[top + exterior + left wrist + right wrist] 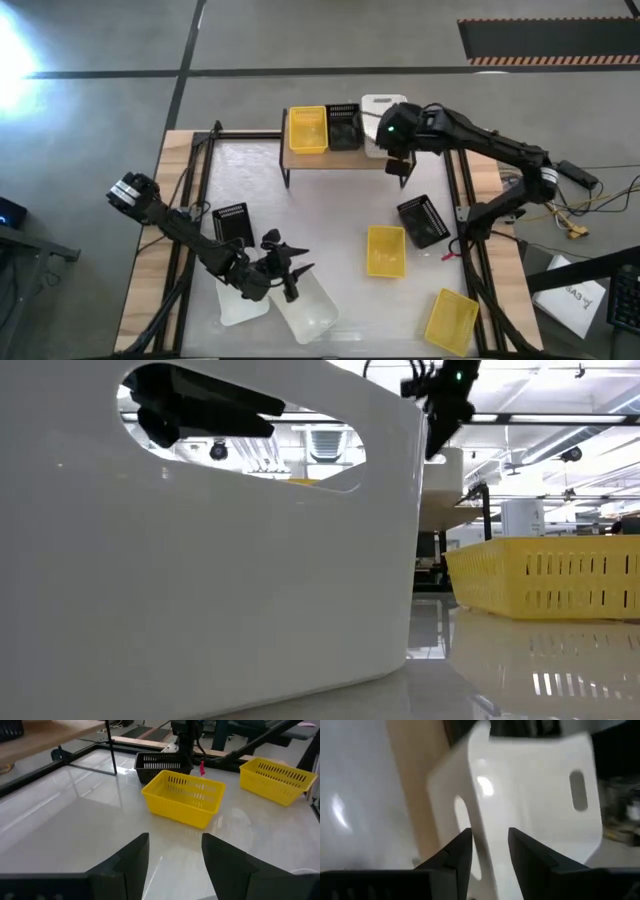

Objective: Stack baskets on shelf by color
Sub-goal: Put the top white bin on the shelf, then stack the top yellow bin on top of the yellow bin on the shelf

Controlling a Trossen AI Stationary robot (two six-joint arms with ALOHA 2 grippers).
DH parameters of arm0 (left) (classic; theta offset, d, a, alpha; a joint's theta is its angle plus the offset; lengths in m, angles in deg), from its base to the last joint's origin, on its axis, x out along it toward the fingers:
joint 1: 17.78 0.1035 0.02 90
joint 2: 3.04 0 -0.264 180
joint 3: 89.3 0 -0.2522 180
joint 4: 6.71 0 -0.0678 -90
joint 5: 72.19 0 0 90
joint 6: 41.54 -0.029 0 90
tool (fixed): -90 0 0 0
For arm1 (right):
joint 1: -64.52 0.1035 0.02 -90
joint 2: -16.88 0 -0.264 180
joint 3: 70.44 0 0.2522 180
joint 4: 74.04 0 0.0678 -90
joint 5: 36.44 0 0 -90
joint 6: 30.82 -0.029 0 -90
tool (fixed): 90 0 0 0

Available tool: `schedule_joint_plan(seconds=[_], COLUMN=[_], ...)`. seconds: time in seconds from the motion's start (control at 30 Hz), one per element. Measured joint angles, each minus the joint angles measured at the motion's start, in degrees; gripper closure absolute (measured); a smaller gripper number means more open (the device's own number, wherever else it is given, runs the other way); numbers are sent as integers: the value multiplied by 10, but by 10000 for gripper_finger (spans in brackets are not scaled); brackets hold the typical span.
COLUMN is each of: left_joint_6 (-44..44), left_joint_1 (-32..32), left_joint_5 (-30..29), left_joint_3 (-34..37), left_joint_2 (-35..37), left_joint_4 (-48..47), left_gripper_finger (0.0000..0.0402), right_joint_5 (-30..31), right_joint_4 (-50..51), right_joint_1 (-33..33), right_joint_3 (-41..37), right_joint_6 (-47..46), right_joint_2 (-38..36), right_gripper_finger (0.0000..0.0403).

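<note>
The shelf (340,158) at the far side carries a yellow basket (308,130), a black basket (344,125) and a white basket (380,118), side by side on its wooden top. My right gripper (402,165) is open at the shelf's right end. In the right wrist view the white basket (530,795) fills the picture beyond the open fingers (490,850). My left gripper (285,268) hovers open above two white baskets (305,312) lying on the table's near part. It touches nothing; its wrist view shows bare table between the fingers (175,855). My right gripper stands with its fingers (462,850) on either side of the white basket's rounded corner (485,820). Whether they touch it, I cannot tell. The basket rests on the shelf top.
On the table lie a black basket (232,222) at the left, another black one (423,220) and a yellow one (386,250) at the right, and a yellow one (452,320) at the near right corner. A white basket (200,560) blocks most of the low view.
</note>
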Motion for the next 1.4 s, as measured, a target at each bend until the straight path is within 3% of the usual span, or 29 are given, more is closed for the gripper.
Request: schedule_joint_plan(seconds=[0.17,0.47,0.63,0.87,0.97,1.17,1.27,1.4], left_joint_6=[-52,-49,-35,-34,-34,18,13,6], left_joint_1=[0,1,0,4,17,89,135,197], left_joint_5=[4,10,42,45,42,56,107,216], left_joint_3=[0,-7,-24,-58,-73,-89,-110,-158], left_joint_2=[32,131,201,252,249,200,151,65], left_joint_4=[0,5,-2,-87,-137,-146,-153,-156], left_gripper_finger=[234,234,235,236,236,236,236,236], right_joint_5=[-86,-93,-89,-88,-93,-99,-99,-123], right_joint_4=[-67,-12,-7,-6,-4,23,20,8], right_joint_1=[1,12,81,223,299,430,475,509], right_joint_3=[-12,-45,-41,-45,-46,-56,-91,-145], right_joint_6=[-78,-162,-288,-412,-426,-440,-448,-485], right_joint_2=[-42,-83,-116,-150,-147,-127,-127,-127], right_gripper_finger=[282,285,303,332,341,350,349,337])
